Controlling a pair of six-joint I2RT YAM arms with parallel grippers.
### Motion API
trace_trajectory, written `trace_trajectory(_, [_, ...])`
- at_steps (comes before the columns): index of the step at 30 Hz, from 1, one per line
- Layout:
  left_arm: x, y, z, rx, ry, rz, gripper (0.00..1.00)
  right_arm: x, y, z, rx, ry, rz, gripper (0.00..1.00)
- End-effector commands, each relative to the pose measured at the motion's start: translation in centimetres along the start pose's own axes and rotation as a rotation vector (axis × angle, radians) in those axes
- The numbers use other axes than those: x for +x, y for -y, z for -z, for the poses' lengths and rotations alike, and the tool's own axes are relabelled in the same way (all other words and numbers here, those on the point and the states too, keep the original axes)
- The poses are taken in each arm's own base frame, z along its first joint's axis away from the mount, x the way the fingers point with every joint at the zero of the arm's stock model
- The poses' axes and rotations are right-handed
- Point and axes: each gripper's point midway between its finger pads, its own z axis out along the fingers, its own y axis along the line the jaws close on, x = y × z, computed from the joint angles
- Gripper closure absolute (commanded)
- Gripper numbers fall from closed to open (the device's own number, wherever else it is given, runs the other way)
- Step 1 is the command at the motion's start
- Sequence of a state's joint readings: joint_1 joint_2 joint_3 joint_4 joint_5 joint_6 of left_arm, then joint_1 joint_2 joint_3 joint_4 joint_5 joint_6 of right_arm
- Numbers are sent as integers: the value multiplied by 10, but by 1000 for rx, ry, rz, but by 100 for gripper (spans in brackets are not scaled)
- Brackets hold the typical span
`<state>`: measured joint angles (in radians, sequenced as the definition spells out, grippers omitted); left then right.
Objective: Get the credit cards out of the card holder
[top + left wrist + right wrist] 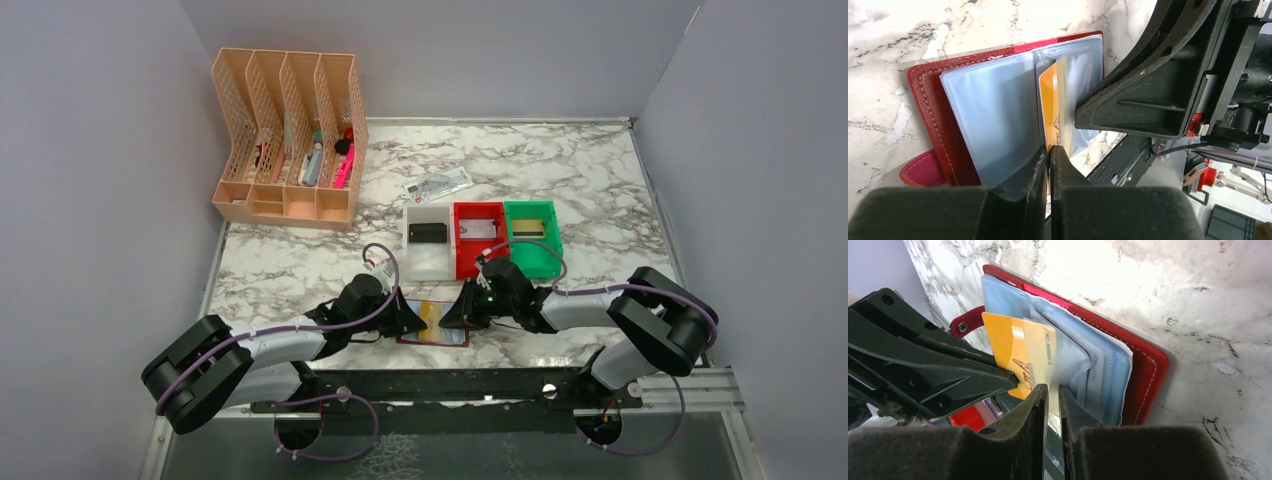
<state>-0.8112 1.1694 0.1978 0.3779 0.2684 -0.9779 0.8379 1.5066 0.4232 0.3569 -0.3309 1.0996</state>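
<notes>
The maroon card holder (447,339) lies open on the marble between my two grippers, its bluish sleeves up (928,105) (1148,365). A gold-orange credit card (431,315) stands partly out of a sleeve (1047,100) (1008,340). My left gripper (410,320) (1049,149) is shut on that card's edge. My right gripper (456,314) (1053,387) is nearly closed, pinching the clear sleeve right beside the card. A black card (428,233), a pale card (479,229) and a gold card (530,228) lie in the three bins.
White (410,262), red (466,262) and green (545,262) bins stand in a row just behind the wallet. A white printed tag (437,185) lies beyond them. A peach desk organizer (290,140) fills the back left corner. Walls close in on both sides.
</notes>
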Motion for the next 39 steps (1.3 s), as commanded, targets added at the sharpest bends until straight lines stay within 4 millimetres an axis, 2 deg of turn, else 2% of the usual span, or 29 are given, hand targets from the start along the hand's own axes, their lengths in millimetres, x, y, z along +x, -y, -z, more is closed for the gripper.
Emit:
trace_trajectory(1, [-5, -1, 1, -5, 27, -30, 94, 17, 65, 3, 240, -19, -20, 80])
trace_trajectory(5, [-5, 1, 0, -4, 13, -46, 100, 16, 62, 3, 236, -15, -20, 80])
trace_trajectory(9, [-8, -6, 1, -53, 18, -53, 100, 14, 61, 4, 242, -10, -17, 80])
trace_trajectory(15, [-28, -19, 18, -218, 77, -137, 100, 5, 50, 9, 221, 19, 38, 79])
trace_trajectory(19, [-41, -17, 29, -248, 133, -168, 100, -3, 35, 15, 184, 48, 90, 78])
trace_trajectory(25, [-49, -4, 36, -207, 178, -189, 100, -12, 2, 26, 77, 78, 196, 76])
trace_trajectory(29, [-52, 1, 37, -184, 188, -196, 100, -9, -24, 29, -38, 49, 267, 76])
trace_trajectory(32, [-50, 1, 36, -177, 182, -195, 100, -6, -36, 25, -89, 15, 292, 76])
trace_trajectory(35, [-48, 1, 35, -170, 172, -193, 100, -3, -37, 15, -100, -30, 296, 76])
trace_trajectory(37, [-47, 1, 34, -168, 169, -191, 100, -4, -26, 7, -46, -47, 283, 76])
trace_trajectory(39, [-46, 1, 34, -168, 165, -191, 100, -7, -6, 1, 67, -45, 252, 76])
